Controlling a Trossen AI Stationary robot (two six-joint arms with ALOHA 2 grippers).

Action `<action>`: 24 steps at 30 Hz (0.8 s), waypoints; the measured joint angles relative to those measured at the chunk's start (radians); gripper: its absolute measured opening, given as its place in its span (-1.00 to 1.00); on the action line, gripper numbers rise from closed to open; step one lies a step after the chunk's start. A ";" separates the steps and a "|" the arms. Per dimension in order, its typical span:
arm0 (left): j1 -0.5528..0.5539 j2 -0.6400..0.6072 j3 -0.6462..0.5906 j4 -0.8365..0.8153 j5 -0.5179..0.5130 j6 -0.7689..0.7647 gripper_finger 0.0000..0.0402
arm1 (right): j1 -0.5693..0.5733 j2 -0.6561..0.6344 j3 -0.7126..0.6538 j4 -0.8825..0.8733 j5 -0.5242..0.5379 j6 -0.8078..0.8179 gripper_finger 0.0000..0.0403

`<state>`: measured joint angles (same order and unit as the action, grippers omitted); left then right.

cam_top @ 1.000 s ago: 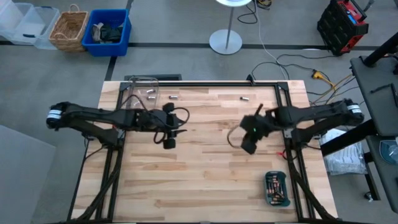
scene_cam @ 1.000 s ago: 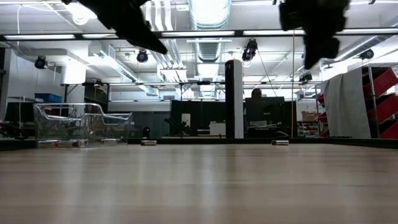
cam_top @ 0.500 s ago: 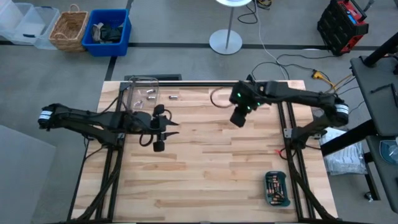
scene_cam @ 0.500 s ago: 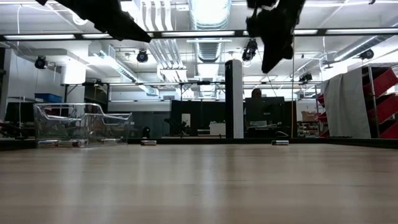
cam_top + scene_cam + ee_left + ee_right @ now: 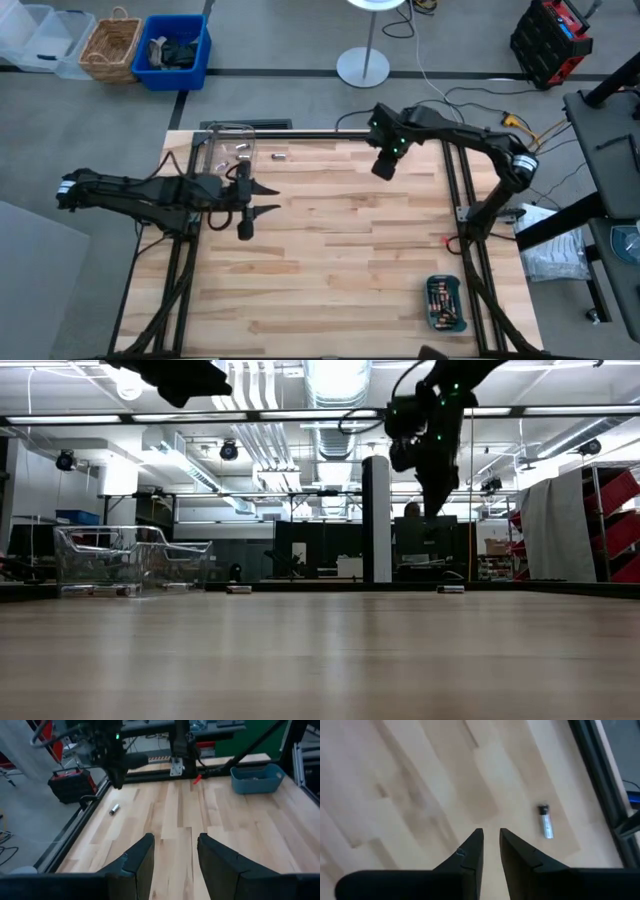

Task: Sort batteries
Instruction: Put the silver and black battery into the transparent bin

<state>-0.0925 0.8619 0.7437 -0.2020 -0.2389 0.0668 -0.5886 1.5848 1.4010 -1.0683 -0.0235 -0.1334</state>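
**Right claw above the far edge, loose cell beside it**

Right claw (image 5: 383, 170) hangs over the far part of the tabletop (image 5: 330, 260), well above the wood, fingers (image 5: 470, 852) parted by a narrow gap and gripping nothing. In the right wrist view one battery (image 5: 545, 821) lies flat on the boards just beside the claw's line, close to the dark frame rail at the tabletop's far edge. The same cell shows in the left wrist view (image 5: 114, 809) and in the low view (image 5: 451, 589), resting on the wood.

A second loose battery (image 5: 280, 156) lies on the tabletop near the far edge, between the right claw and the clear plastic box (image 5: 226, 150). More batteries (image 5: 240, 150) sit inside that box, which stands at the far left corner of the tabletop. The teal tray (image 5: 445, 303) with a row of cells rests at the near right corner, well apart from the right claw.

Left claw (image 5: 245, 208) waits over the left part of the tabletop, near the clear box, fingers (image 5: 139, 860) spread wide and empty.
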 joint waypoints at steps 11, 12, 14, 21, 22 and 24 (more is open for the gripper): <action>0.000 0.010 -0.001 -0.012 0.001 -0.003 -0.35 | -0.114 0.068 -0.018 0.014 0.000 -0.312 -0.53; 0.000 0.012 -0.001 -0.015 0.001 -0.002 -0.35 | -0.119 0.072 -0.023 0.023 -0.001 -0.331 -0.52; 0.000 0.016 -0.002 -0.020 0.001 -0.003 -0.35 | -0.126 0.079 -0.033 0.046 -0.001 -0.349 -0.49; 0.000 0.018 -0.002 -0.035 0.001 -0.004 -0.35 | -0.161 0.081 -0.077 0.137 -0.001 -0.358 -0.41; 0.000 0.018 -0.002 -0.035 0.002 -0.006 -0.35 | -0.167 0.081 -0.085 0.149 -0.002 -0.362 -0.40; 0.000 0.018 -0.002 -0.037 0.002 -0.006 -0.35 | -0.176 0.081 -0.106 0.171 -0.001 -0.382 -0.39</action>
<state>-0.0929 0.8799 0.7414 -0.2386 -0.2371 0.0605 -0.7644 1.6657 1.2954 -0.8974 -0.0247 -0.5153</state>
